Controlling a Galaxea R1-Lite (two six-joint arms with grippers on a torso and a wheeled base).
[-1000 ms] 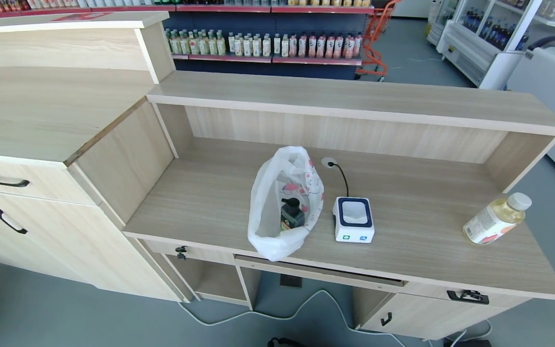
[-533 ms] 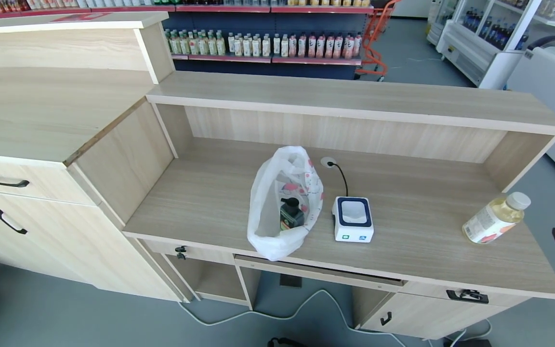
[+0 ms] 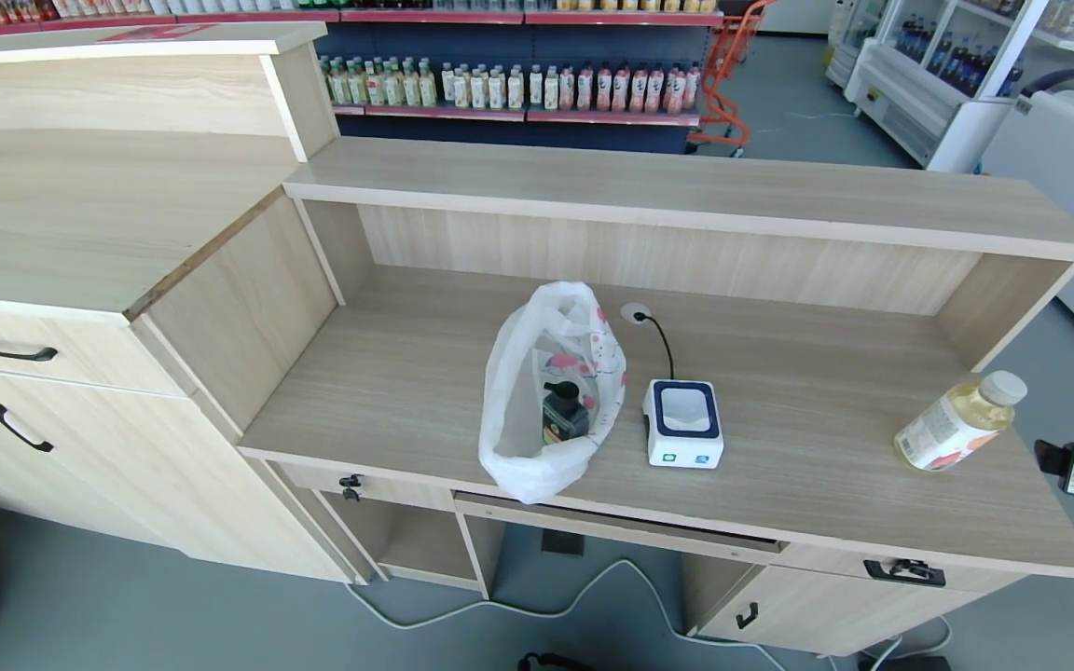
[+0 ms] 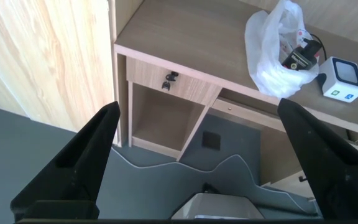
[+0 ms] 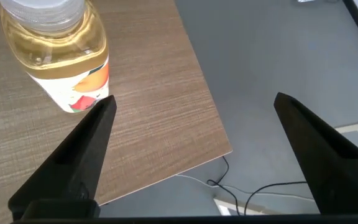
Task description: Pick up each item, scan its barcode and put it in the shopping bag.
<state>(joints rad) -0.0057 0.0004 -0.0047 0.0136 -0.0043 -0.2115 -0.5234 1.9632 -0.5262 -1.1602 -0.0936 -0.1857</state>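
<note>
By the counter, the right claw (spread wide) has neared the bottle.

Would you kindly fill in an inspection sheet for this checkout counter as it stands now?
Surface: wood-grain counter, no spills seen.
Job's things: white shopping bag open, dark pump bottle inside; scanner beside the bag; drink bottle standing near the counter's right end, not bagged.
Clutter: nothing seen.
Grippers: left gripper open, over the floor before the counter; right gripper open, beside the drink bottle, not touching.
Cables: scanner cable runs into a counter grommet; floor cable under the counter.
Surroundings: drink shelves, chillers.
</note>
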